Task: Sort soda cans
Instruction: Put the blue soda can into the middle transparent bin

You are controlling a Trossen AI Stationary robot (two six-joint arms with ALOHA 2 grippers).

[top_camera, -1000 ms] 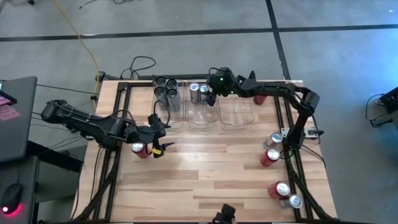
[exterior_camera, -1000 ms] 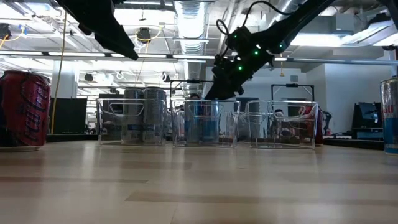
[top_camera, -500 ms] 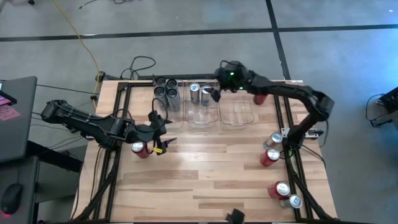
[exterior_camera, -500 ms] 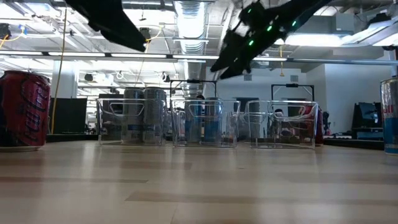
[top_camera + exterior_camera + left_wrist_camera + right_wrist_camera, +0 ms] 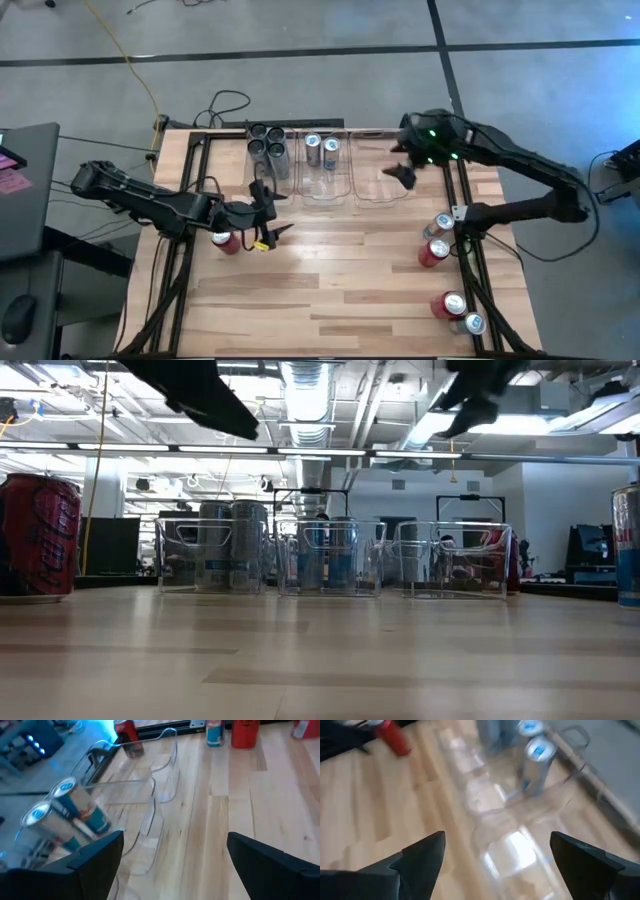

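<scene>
**Hovering over the bins with both grippers empty**

Hanging above the right-hand clear bin (image 5: 382,176), the right gripper (image 5: 403,174) is holding nothing, its fingers (image 5: 422,857) standing wide apart. That bin is sitting in a row of three along the far edge of the wooden table (image 5: 330,290). The middle bin (image 5: 327,185) is holding two silver-blue cans (image 5: 321,151), both upright; the left bin (image 5: 270,180) is holding four dark grey cans (image 5: 267,143), also upright. In the low view the grey cans (image 5: 232,546) and the silver-blue ones (image 5: 325,556) are showing through the clear walls.

The left gripper (image 5: 270,221) is reaching out near the table's left side, its fingers (image 5: 95,857) spread and clamping nothing. A red can (image 5: 224,240) is standing just beside the left arm, close behind the gripper; the same can is looming at the edge of the low view (image 5: 38,536).

Along the right edge of the table more cans are waiting: a red can (image 5: 434,252) next to a silver-blue one (image 5: 442,225) by the frame post, and nearer the front corner another red can (image 5: 450,304) beside a silver-blue one (image 5: 472,323). One more red can is showing in the low view (image 5: 497,560) behind the right-hand bin.
</scene>
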